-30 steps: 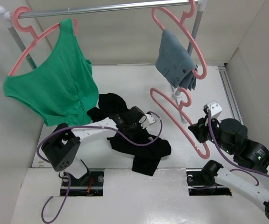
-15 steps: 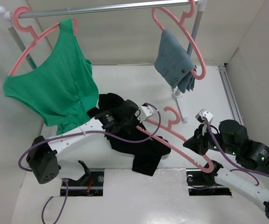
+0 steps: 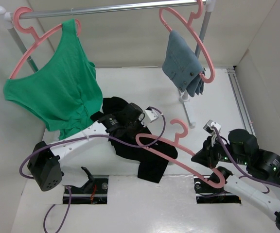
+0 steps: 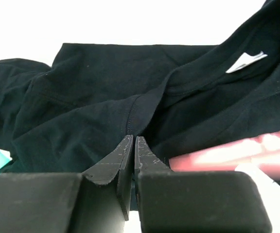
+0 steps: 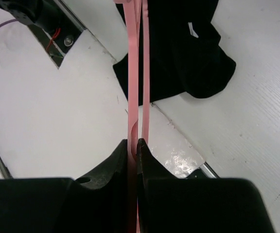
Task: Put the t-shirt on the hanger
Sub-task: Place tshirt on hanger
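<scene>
Now L gripper (image 4: 132, 140) pinches t-shirt (image 4: 91, 97) fold; R gripper (image 5: 133, 142) clamps hanger (image 5: 131, 73) end, hanger crossing t-shirt's near edge.

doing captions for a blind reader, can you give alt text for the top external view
The right gripper holds a pink hanger by one end above a crumpled black t-shirt on the white table, while the left gripper pinches the shirt. Behind, a rail carries a green tank top and a blue-grey garment.
</scene>
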Controlling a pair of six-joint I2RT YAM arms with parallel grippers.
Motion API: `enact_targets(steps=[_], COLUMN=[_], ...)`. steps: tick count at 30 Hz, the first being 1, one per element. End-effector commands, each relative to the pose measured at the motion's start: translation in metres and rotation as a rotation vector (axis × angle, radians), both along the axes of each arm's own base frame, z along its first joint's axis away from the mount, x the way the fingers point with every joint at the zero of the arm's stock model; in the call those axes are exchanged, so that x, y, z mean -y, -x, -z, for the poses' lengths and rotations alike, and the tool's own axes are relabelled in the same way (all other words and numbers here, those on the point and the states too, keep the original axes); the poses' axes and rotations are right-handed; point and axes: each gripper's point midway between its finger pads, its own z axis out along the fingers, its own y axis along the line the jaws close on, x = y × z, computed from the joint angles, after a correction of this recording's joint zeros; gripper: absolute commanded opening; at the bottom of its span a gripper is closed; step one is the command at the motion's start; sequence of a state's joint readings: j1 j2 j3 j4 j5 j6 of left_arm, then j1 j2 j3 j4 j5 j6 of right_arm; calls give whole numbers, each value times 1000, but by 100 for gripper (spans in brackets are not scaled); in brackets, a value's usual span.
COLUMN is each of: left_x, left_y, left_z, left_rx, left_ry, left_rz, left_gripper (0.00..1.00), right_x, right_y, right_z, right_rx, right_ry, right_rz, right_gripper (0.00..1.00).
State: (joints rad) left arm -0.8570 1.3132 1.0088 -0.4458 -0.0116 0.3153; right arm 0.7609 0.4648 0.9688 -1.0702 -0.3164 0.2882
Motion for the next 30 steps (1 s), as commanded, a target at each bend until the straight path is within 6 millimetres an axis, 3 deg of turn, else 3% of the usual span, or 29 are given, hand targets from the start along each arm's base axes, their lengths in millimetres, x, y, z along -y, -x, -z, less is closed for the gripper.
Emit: enact_targets(steps=[1, 5, 7, 12, 14, 22, 25, 27, 30], left_x=[12, 14, 7, -13, -15, -15, -9, -4, 0], left_y=[0, 10, 11, 13, 15, 15, 14, 16, 20], left_z=[-28, -36, -29, 1, 6, 8, 0, -4, -4], left_rx=[36, 30, 35, 21, 12, 9, 6, -7, -30], left_ry=[79, 118, 89, -16, -26, -21, 13, 42, 63], left_rz=[48, 91, 96, 71, 72, 64, 57, 52, 60], left_gripper=[0, 0, 0, 0, 0, 0, 0, 0, 0], right_x=[-7, -13, -12, 15, 18, 4, -4, -11, -21], right_y=[-7, -20, -26, -30, -30, -38, -44, -47, -49], right_z=[-6, -8, -15, -46, -48, -37, -32, -13, -1], right_rx=[22, 55, 90, 160, 166, 159, 164, 168, 164], right_ry=[-28, -5, 7, 58, 62, 51, 36, 30, 10], right_rz=[6, 5, 12, 104, 117, 94, 85, 63, 34], right_gripper=[0, 0, 0, 0, 0, 0, 0, 0, 0])
